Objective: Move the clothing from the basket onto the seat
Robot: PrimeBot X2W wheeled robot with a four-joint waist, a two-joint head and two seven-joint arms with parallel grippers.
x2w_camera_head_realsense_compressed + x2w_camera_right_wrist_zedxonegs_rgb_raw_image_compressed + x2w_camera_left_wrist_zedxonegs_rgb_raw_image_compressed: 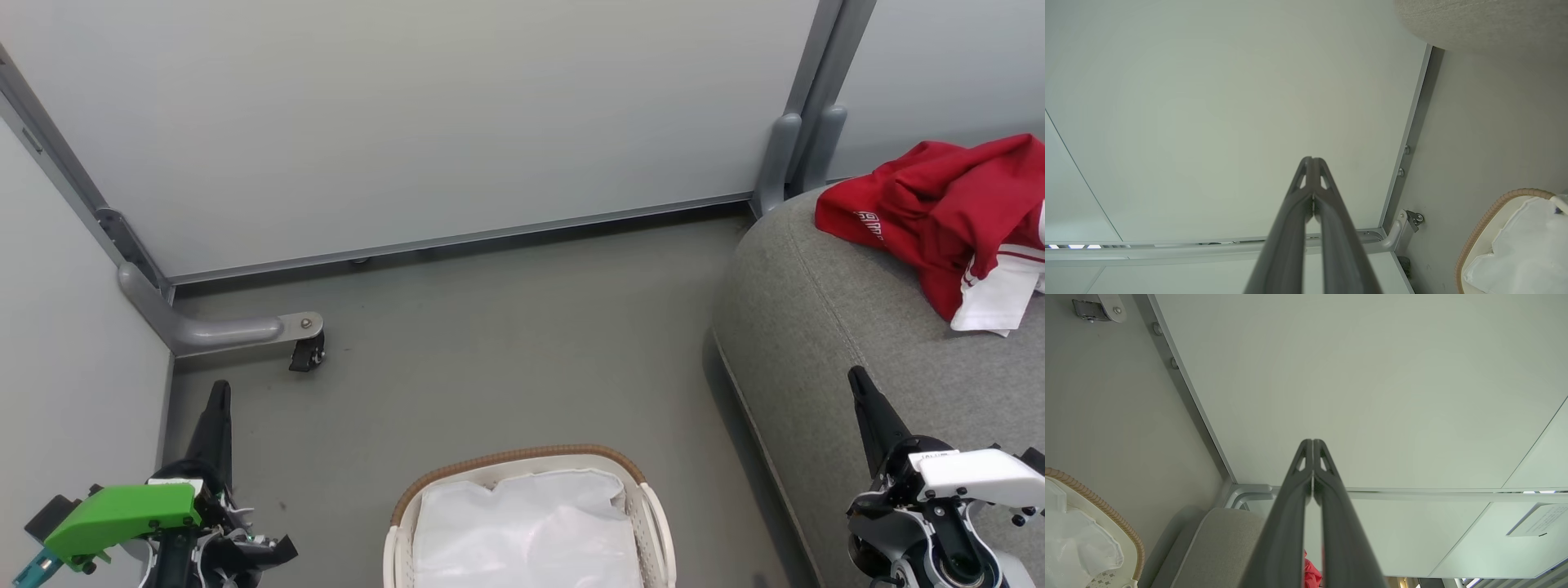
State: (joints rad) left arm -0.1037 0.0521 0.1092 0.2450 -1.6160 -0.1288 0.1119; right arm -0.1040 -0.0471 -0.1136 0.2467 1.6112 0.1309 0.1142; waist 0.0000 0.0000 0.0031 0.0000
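at two o'clock in the head view, the clothing (939, 204) is lying bunched on the seat (816, 343), while the basket (522, 454) at six is showing its white liner (522, 531). the left gripper (219, 390) at eight and right gripper (857, 377) at four are holding nothing. in the left wrist view its fingers (1290, 506) are pressing together; the right wrist view is reading alike. sitting near the seat's rounded far edge, the pile could be sliding off if a gripper brushes it.

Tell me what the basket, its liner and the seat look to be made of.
Basket: looks like matte white plastic, perforated walls, with a brown woven-looking rim, possibly rattan or imitation. Liner: probably thin white plastic, judging by glossy highlights. Seat: grey woven upholstery, matte, with visible weave texture and a stitched seam.
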